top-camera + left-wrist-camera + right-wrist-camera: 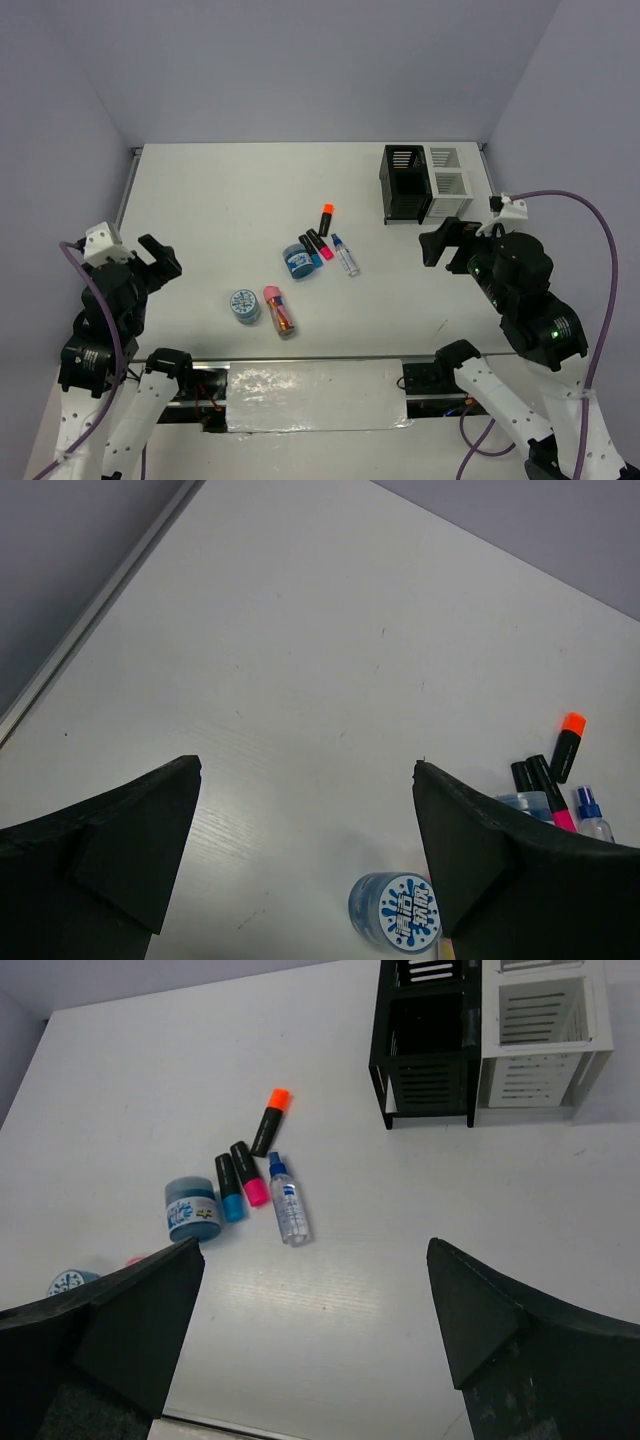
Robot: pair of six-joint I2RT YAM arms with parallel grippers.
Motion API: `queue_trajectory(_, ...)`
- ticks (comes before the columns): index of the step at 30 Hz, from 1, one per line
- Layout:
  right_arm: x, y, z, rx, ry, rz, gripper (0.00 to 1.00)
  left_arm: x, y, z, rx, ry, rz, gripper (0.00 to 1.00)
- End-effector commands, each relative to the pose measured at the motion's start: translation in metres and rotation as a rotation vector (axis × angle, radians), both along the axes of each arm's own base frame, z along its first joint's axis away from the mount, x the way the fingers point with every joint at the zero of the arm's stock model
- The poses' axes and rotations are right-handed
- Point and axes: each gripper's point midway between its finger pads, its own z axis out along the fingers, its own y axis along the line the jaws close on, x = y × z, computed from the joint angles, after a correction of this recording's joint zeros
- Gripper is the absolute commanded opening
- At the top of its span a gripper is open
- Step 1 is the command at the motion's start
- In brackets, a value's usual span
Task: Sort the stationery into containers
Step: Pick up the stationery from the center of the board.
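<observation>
Unsorted stationery lies mid-frame on the matte white table (200, 200): a stubby orange-tipped marker (325, 215), a pink-tipped marker (320, 246) and a blue-tipped marker (309, 249), beside a clear blue-capped spray bottle (346, 257), a round blue tape roll (297, 262), a second roll (244, 305) and a pink-capped clear tube (280, 312). The slatted black box (404, 185) and lower white box (448, 178) adjoin at upper right (their insides are hard to read). The left gripper (305, 810) and right gripper (315, 1260) hang spread and empty, so sorting looks unstarted; the next move calls for closing squarely on one small, smooth, roll-prone item.
</observation>
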Motion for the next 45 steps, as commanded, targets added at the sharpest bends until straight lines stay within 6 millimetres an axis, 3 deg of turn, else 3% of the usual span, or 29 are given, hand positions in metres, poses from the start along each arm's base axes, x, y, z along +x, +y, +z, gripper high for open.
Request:
queue_trajectory(1, 0.001, -0.001, 0.015, 0.005, -0.056, 0.000, 1.00, 0.007, 0.003, 0.009, -0.010, -0.032, 0.029, 0.99)
queue_trajectory(4, 0.000, 0.004, 0.021, 0.024, -0.096, 0.027, 1.00, 0.009, 0.002, 0.009, -0.008, -0.028, 0.024, 0.99)
queue_trajectory(6, -0.004, 0.019, 0.033, 0.064, -0.153, 0.116, 1.00, 0.011, 0.001, 0.007, -0.007, -0.019, 0.018, 0.99)
queue_trajectory(10, -0.003, 0.062, 0.033, 0.164, -0.153, 0.314, 1.00, 0.013, 0.002, 0.005, -0.002, -0.006, 0.023, 0.99)
queue_trajectory(12, 0.011, 0.096, 0.018, 0.203, -0.052, 0.419, 1.00, 0.014, 0.003, 0.004, -0.001, -0.001, 0.027, 0.99)
queue_trajectory(13, 0.009, 0.135, 0.000, 0.174, 0.029, 0.527, 1.00, 0.015, 0.005, 0.004, 0.000, 0.000, 0.038, 0.99)
queue_trajectory(14, 0.010, 0.152, -0.004, 0.133, 0.042, 0.545, 1.00, 0.015, 0.007, 0.003, 0.002, 0.002, 0.043, 0.99)
queue_trajectory(15, 0.027, 0.151, -0.016, 0.034, 0.057, 0.418, 1.00, 0.015, 0.008, 0.003, 0.001, 0.004, 0.046, 0.99)
queue_trajectory(16, 0.039, 0.176, -0.025, -0.042, 0.097, 0.414, 1.00, 0.015, 0.010, 0.003, 0.001, 0.007, 0.057, 0.99)
queue_trajectory(17, 0.030, 0.200, -0.031, -0.095, 0.112, 0.468, 1.00, 0.014, 0.011, 0.002, 0.002, 0.013, 0.065, 0.99)
queue_trajectory(18, 0.036, 0.216, -0.024, -0.113, 0.105, 0.471, 1.00, 0.014, 0.013, 0.002, 0.002, 0.014, 0.075, 0.99)
queue_trajectory(19, 0.046, 0.237, -0.052, -0.177, 0.161, 0.472, 1.00, 0.013, 0.013, 0.003, 0.001, 0.011, 0.079, 0.99)
queue_trajectory(20, 0.044, 0.252, -0.058, -0.203, 0.166, 0.494, 1.00, 0.012, 0.014, 0.003, 0.002, 0.009, 0.082, 0.99)
queue_trajectory(21, 0.054, 0.269, -0.077, -0.250, 0.198, 0.489, 1.00, 0.011, 0.015, 0.003, 0.001, 0.007, 0.089, 0.99)
queue_trajectory(24, 0.050, 0.310, -0.097, -0.271, 0.222, 0.568, 1.00, 0.007, 0.018, 0.007, -0.003, -0.016, 0.104, 0.99)
queue_trajectory(25, 0.043, 0.327, -0.118, -0.300, 0.254, 0.619, 1.00, 0.004, 0.020, 0.009, -0.002, -0.029, 0.117, 0.99)
queue_trajectory(27, 0.029, 0.354, -0.122, -0.308, 0.236, 0.676, 1.00, 0.000, 0.022, 0.012, -0.007, -0.042, 0.133, 0.99)
queue_trajectory(28, 0.026, 0.364, -0.140, -0.341, 0.263, 0.695, 1.00, -0.002, 0.025, 0.014, -0.007, -0.053, 0.147, 0.99)
queue_trajectory(33, 0.006, 0.400, -0.172, -0.378, 0.293, 0.797, 1.00, -0.006, 0.027, 0.015, -0.011, -0.066, 0.160, 0.99)
queue_trajectory(45, -0.015, 0.430, -0.223, -0.446, 0.355, 0.936, 0.99, 0.001, 0.020, 0.014, -0.007, -0.056, 0.113, 0.99)
